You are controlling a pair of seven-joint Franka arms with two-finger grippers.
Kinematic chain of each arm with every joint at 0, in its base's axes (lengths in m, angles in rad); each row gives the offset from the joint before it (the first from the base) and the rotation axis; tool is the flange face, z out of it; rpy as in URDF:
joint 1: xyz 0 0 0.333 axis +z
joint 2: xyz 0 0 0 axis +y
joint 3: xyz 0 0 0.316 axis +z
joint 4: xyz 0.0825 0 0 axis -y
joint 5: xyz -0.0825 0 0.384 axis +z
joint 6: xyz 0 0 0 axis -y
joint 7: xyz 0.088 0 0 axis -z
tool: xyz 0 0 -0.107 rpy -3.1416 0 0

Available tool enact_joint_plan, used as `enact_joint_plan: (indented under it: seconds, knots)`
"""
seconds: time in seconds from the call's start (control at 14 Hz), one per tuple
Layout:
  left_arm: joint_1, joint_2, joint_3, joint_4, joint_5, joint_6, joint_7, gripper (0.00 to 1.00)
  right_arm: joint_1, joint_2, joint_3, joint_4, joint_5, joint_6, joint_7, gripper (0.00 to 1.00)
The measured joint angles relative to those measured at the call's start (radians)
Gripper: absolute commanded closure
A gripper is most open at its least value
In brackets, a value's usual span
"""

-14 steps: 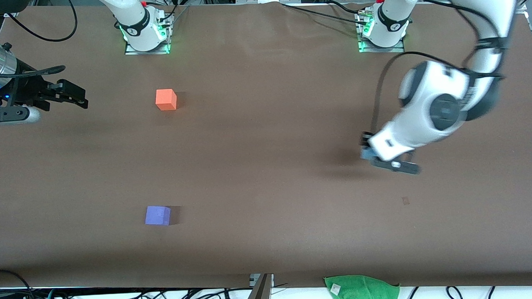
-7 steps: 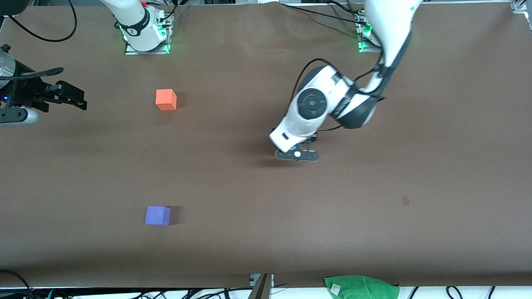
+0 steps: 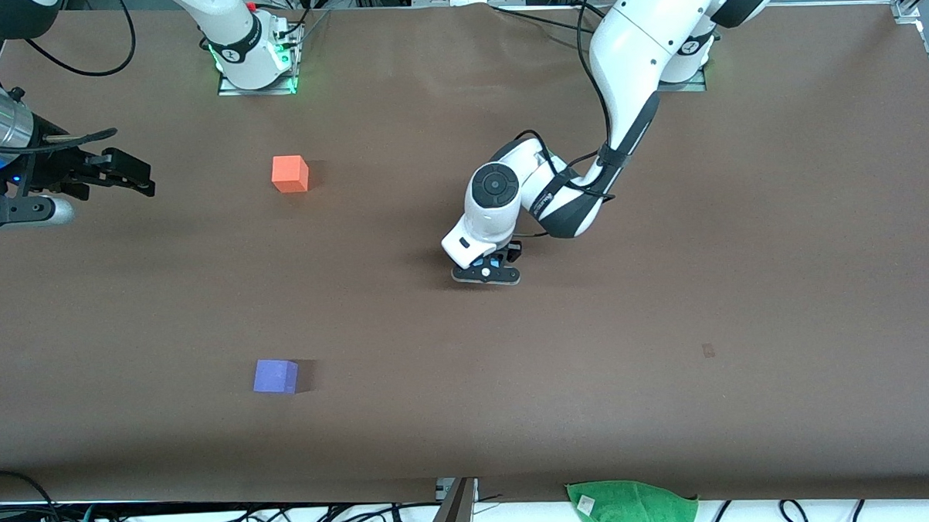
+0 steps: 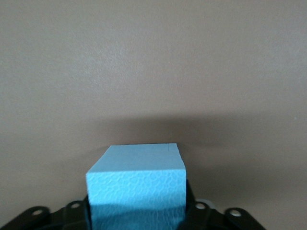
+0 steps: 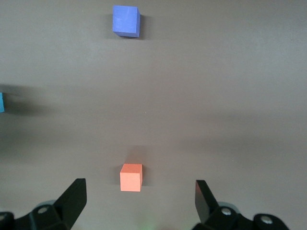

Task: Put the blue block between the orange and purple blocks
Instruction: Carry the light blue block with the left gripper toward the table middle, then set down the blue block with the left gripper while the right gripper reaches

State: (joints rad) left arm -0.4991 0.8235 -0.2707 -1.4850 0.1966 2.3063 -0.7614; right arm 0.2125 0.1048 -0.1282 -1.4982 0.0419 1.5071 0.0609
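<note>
My left gripper (image 3: 486,272) is shut on the light sky-blue block (image 4: 136,175), which fills the space between its jaws in the left wrist view. It hangs low over the middle of the brown table. The orange block (image 3: 290,173) sits near the right arm's base. The purple block (image 3: 275,376) sits nearer to the front camera, in line with the orange one. Both stand apart from the left gripper, toward the right arm's end. My right gripper (image 3: 133,174) is open and empty, and waits at that end. Its wrist view shows the orange block (image 5: 131,177) and the purple block (image 5: 126,20).
A green cloth (image 3: 631,506) lies off the table's front edge. Cables run along that edge and near the arm bases. A small dark mark (image 3: 708,350) is on the table (image 3: 782,296) toward the left arm's end.
My left arm has swung from its own end of the table to the middle, carrying the blue block. The right arm and the other two blocks have stayed in place.
</note>
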Motion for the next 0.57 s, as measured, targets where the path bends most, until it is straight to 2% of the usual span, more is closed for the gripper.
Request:
enact_joint_plan:
  seconds: [0.36,0.57]
  knots:
    - [0.006,-0.026,0.005,0.027,0.000,-0.041,-0.020,0.00,0.004,0.054,0.005,-0.001,0.000,0.001,-0.002,0.00]
    - [0.035,-0.153,0.011,0.062,0.000,-0.259,-0.017,0.00,0.006,0.093,0.006,-0.001,0.000,0.001,-0.002,0.00]
